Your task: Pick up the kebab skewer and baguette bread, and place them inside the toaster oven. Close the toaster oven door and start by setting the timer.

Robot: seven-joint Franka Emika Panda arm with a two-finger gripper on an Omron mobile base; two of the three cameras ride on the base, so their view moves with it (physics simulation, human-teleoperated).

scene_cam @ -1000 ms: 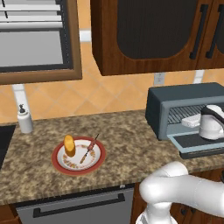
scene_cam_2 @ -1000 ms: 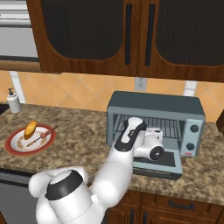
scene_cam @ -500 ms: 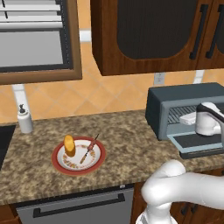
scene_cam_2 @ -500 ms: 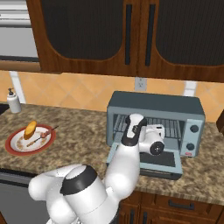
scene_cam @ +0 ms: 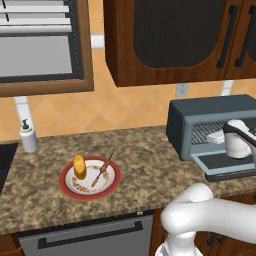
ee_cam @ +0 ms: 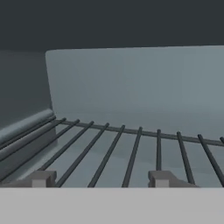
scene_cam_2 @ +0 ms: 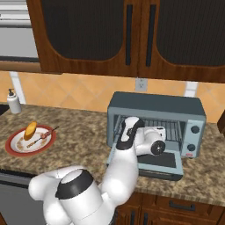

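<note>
Two foods lie on the plate (scene_cam: 66, 188) in the left base view: the baguette (scene_cam: 79, 166) stands on its left half and the skewer (scene_cam: 101, 170) lies just beside it on the right, apart from it. The oven (scene_cam: 210, 112) sits well to the right on the counter (scene_cam: 145, 160), with its door (scene_cam: 225, 165) dropped flat. My gripper (scene_cam: 216, 136) is at the oven mouth, above the door.

In the right base view the hand reaches into the oven from the front. I see wire bars inside and no food.

The hand view looks along the rack (ee_cam: 131, 148) toward the back wall. The gripper (ee_cam: 100, 179) shows its tips parted, and nothing I can see sits between them, so I read the hand as released and empty.

I judge neither food has been loaded. To do the next part well, I would back straight out over the door so I don't snag the wires. Then I would take the baguette across its narrow width, clear of the skewer.
</note>
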